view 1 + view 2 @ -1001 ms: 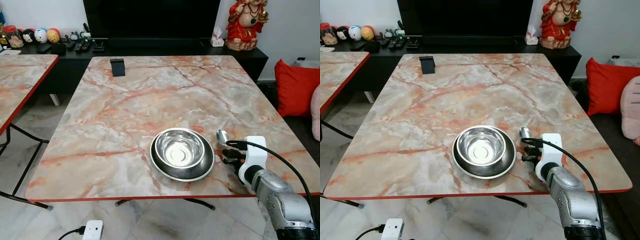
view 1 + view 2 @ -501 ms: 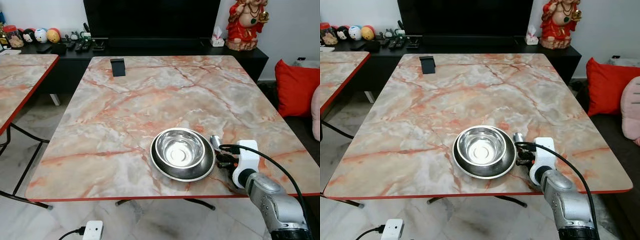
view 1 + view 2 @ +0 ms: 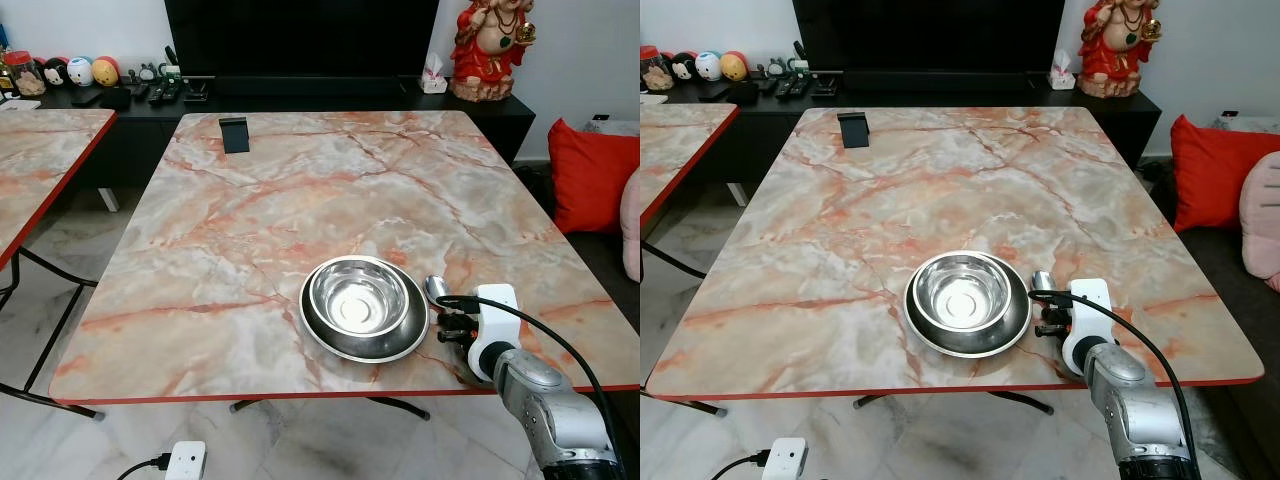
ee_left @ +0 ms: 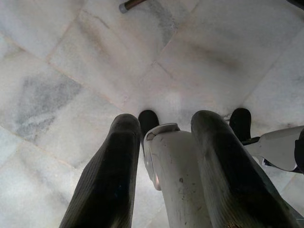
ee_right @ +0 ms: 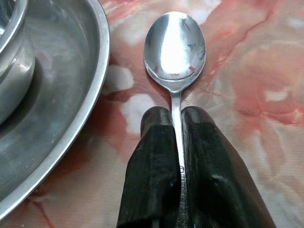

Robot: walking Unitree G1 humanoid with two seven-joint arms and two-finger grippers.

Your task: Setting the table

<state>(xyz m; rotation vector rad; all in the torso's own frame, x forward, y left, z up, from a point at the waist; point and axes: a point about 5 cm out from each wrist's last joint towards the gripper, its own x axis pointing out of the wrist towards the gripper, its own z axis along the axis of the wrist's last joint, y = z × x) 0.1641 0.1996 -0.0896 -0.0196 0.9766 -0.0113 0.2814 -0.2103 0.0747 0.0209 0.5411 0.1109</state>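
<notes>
Item: my right gripper (image 5: 176, 123), fingers clenched on spoon (image 5: 175, 45) handle, just right of steel plate (image 3: 365, 335). My left gripper (image 4: 161, 156), released, over floor.

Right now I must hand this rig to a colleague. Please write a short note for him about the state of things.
Right gripper: shut on the spoon handle, low over the table, beside the plate on its right.
Left gripper: hangs idle over the floor, open.
Done: bowl sits on the plate near the front edge.
Left: lay the spoon down, release it, withdraw the arm.
</notes>
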